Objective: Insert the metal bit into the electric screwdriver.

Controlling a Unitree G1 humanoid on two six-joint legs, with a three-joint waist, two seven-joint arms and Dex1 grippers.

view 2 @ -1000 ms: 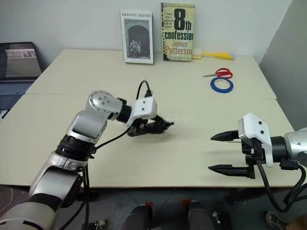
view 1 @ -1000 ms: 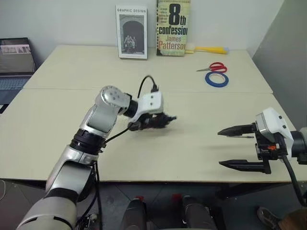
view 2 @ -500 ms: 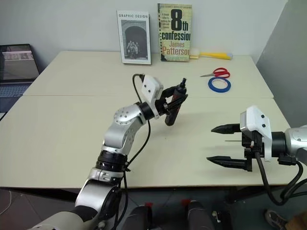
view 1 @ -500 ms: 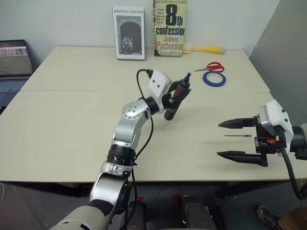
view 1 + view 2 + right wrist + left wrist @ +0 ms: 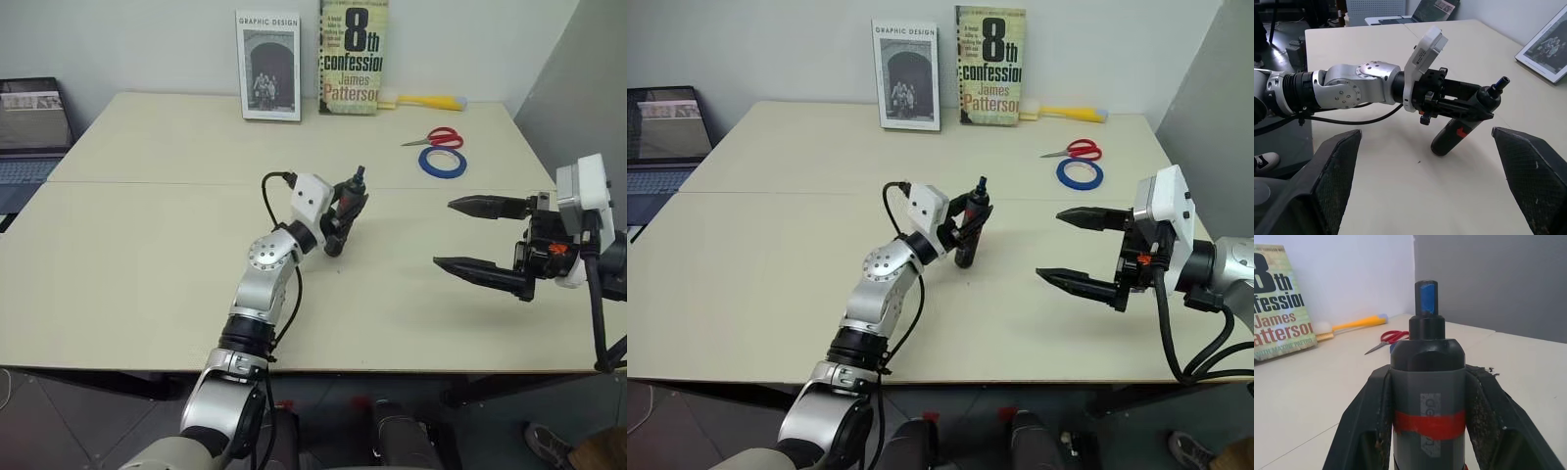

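Head views: left gripper (image 5: 345,204) clamped one electric screwdriver (image 5: 343,212) upright above beige table (image 5: 147,255); right gripper (image 5: 468,236) hung nearby, jaws wide apart.
Left wrist view: two fingers (image 5: 1364,418) flanked red band.
Right wrist view: screwdriver tilted above table.

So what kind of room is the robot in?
Probably an office or a lab workroom. Two pale tables stand pushed together, books lean against the wall, a laptop sits to one side, and scissors and blue tape lie about.
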